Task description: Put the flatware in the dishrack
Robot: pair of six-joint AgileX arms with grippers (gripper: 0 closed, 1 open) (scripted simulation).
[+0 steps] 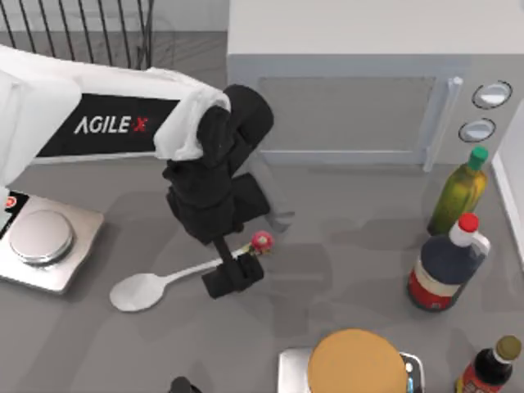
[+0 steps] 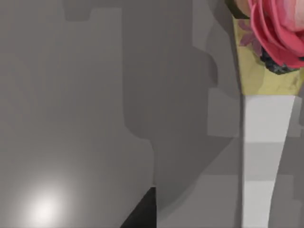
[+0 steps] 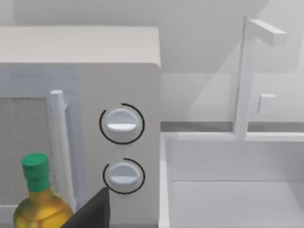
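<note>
The flatware is a white spoon point(image 1: 143, 290) lying flat on the grey table, its bowl to the left and its red knob point(image 1: 262, 241) to the right. My left gripper point(image 1: 232, 275) hangs low over the slim handle near the knob end and is open. In the left wrist view the handle point(image 2: 263, 156) and knob point(image 2: 278, 33) loom close, with one dark fingertip point(image 2: 142, 214) apart from the handle. The dishrack point(image 1: 82, 33), black wire tines, stands at the back left, partly behind the left arm. A dark part of my right gripper point(image 3: 92, 214) faces the microwave.
A silver scale point(image 1: 45, 241) sits left of the spoon. A white microwave point(image 1: 360, 90) fills the back right. An oil bottle point(image 1: 458, 192), a dark sauce bottle point(image 1: 446, 266) and another bottle point(image 1: 491, 364) stand at the right. A brown round loaf point(image 1: 356, 364) lies in front. A white sink point(image 3: 237, 180) adjoins the microwave.
</note>
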